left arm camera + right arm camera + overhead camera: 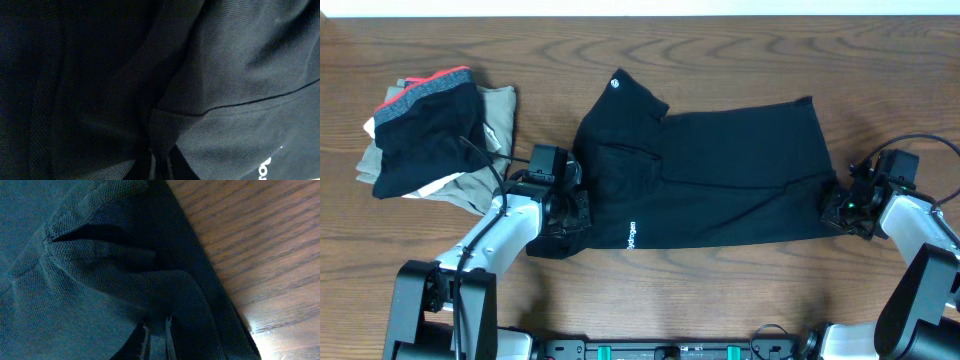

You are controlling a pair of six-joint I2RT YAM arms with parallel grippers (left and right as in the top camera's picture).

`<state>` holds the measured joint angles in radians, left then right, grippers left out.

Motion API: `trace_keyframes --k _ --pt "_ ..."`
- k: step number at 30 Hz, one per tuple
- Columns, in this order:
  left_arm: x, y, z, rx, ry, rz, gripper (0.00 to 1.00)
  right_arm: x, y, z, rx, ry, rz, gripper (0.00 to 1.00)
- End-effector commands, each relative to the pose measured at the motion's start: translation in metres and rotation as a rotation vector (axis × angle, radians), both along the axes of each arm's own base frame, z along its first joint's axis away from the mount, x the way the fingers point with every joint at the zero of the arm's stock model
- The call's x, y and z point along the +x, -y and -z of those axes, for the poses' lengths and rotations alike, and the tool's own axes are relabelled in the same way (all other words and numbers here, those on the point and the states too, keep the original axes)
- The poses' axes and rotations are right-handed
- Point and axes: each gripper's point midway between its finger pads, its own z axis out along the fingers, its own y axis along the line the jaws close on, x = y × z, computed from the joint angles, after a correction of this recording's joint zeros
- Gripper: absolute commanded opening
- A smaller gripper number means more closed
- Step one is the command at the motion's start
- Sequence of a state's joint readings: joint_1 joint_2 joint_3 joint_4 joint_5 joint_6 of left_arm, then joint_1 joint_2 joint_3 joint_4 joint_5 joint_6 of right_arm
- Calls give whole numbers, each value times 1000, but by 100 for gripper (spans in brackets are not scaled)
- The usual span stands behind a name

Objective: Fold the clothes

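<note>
The clothes, a long plain black garment, lie spread across the middle of the table, with a white hexagon logo at the upper left and white lettering near the front edge. My left gripper sits at the garment's lower left end, shut on a pinch of its black mesh fabric. At the lower right end, my right gripper is shut on a fold of the same fabric close to its hem. Black cloth fills the left wrist view.
A pile of folded garments lies at the back left: a black one with a grey band and red-orange trim over khaki ones. Bare wooden table surrounds the garment, and its grain shows beside the hem.
</note>
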<state>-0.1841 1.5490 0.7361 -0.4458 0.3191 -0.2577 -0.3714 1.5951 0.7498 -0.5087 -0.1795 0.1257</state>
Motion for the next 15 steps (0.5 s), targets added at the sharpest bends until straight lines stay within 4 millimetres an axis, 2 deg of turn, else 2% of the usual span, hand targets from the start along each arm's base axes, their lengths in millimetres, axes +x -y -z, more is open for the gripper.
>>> trace_keyframes --k 1,7,15 --pt "-5 -8 4 36 -19 -3 6 -12 -2 9 6 -42 11 11" --pt "-12 -42 9 198 -52 -55 6 -12 -1 9 -1 -44 12 11" --pt "-18 -62 11 214 -90 -117 8 -13 -1 9 -1 -45 13 11"
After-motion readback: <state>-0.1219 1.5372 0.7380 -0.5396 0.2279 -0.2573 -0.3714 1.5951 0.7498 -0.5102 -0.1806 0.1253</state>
